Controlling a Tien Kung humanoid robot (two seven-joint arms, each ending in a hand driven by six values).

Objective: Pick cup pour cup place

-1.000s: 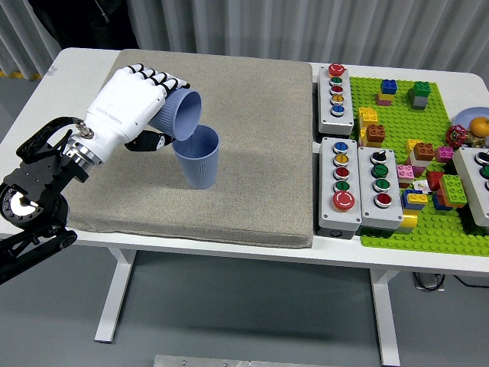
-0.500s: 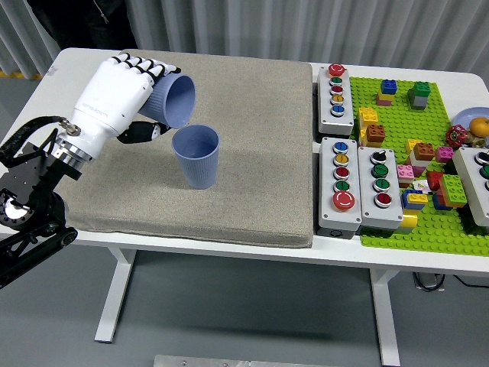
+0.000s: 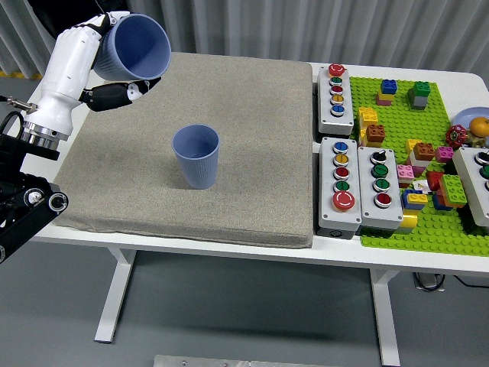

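Note:
My left hand (image 3: 98, 57), white with black fingertips, is shut on a blue ribbed cup (image 3: 137, 47). It holds the cup high over the far left of the grey mat (image 3: 252, 138), tilted so its open mouth faces the camera. A second blue cup (image 3: 196, 156) stands upright on the mat, well below and to the right of the held one. My right hand is out of view.
Grey button boxes (image 3: 338, 89) (image 3: 359, 183) line the mat's right edge. Beyond them a green baseplate (image 3: 428, 229) carries several coloured bricks. A plate with fruit (image 3: 474, 128) sits at the far right edge.
My left hand has lifted the held cup up and back to the left, away from the standing cup, and turned it less steeply. The standing cup has not moved.

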